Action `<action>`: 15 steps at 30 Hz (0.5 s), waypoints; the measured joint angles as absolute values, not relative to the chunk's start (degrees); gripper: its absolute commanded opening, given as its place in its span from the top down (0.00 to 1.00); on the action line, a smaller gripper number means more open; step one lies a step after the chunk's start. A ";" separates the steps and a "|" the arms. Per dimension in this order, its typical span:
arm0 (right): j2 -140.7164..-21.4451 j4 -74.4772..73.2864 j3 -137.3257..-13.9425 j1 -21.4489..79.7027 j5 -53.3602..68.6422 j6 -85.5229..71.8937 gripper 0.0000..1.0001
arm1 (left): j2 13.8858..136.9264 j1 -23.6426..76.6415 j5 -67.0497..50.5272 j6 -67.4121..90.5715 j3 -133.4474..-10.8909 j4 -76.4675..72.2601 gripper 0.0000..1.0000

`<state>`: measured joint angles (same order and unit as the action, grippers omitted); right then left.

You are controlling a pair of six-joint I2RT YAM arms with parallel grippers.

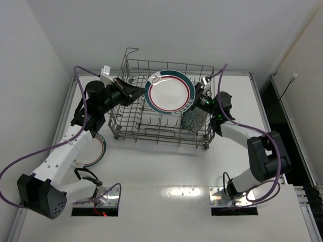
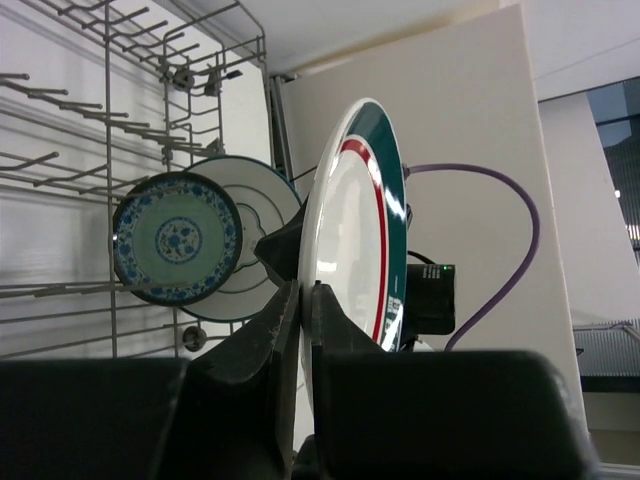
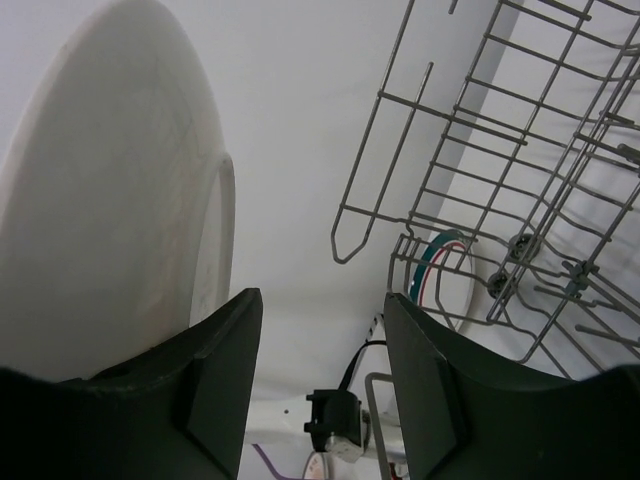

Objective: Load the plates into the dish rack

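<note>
Left pincer [image 2: 305, 290] clamped on banded plate [image 2: 350, 250] rim, right pincer [image 3: 322, 300] half open, gripping nothing

From above, the left arm [image 1: 65, 154] covers part of a banded plate [image 1: 97, 153] lying on the table [image 1: 166, 171]. In the left wrist view the teal plate [image 2: 178, 238] hides part of the pale plate [image 2: 264, 212] behind it. There the left pincer [image 2: 307, 290] also covers the raised plate [image 2: 345, 230] at its lower rim.

The big plate [image 1: 169, 92] is white with a green rim and a thin red ring. A second plate [image 1: 99, 151] has the same colours. The small plate [image 2: 177, 238] has a blue and green flower pattern. The rack [image 1: 151, 128] is grey wire. The table [image 1: 166, 166] is white. The cable [image 2: 460, 167] is purple. The fingers [image 2: 250, 350] are black.
</note>
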<state>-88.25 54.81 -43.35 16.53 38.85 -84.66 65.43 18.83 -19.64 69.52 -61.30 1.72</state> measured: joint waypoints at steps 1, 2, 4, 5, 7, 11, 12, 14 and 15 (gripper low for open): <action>-88.12 54.81 -43.35 16.53 38.79 -84.66 0.51 | 65.08 18.83 -19.44 69.47 -61.30 1.72 1.00; -88.01 54.81 -43.35 16.53 38.72 -84.64 0.51 | 64.86 18.83 -19.29 69.45 -61.30 1.69 1.00; -87.85 54.81 -43.35 16.53 38.68 -84.66 0.51 | 64.69 18.83 -19.14 69.45 -61.30 1.72 1.00; -87.77 54.72 -43.33 16.53 38.61 -84.66 0.50 | 64.69 18.83 -19.07 69.45 -61.30 1.74 1.00; -87.26 54.19 -42.89 16.16 38.22 -84.60 0.47 | 64.69 18.76 -19.05 69.36 -61.32 2.15 1.00; -84.86 52.77 -40.07 13.98 38.11 -84.18 0.44 | 64.77 18.11 -18.81 68.69 -62.22 4.12 1.00; -84.31 52.58 -39.38 12.91 38.13 -84.14 0.44 | 64.82 17.74 -18.52 68.31 -62.81 4.64 1.00; -83.55 52.31 -38.20 10.94 38.11 -84.12 0.44 | 64.84 17.15 -18.13 67.92 -63.86 4.95 1.00; -83.22 52.25 -37.58 9.93 38.13 -84.16 0.44 | 64.90 16.93 -17.91 67.72 -64.53 5.15 1.00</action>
<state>-83.22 52.25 -37.58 9.93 38.13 -84.16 64.90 16.93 -17.91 67.72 -64.53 5.15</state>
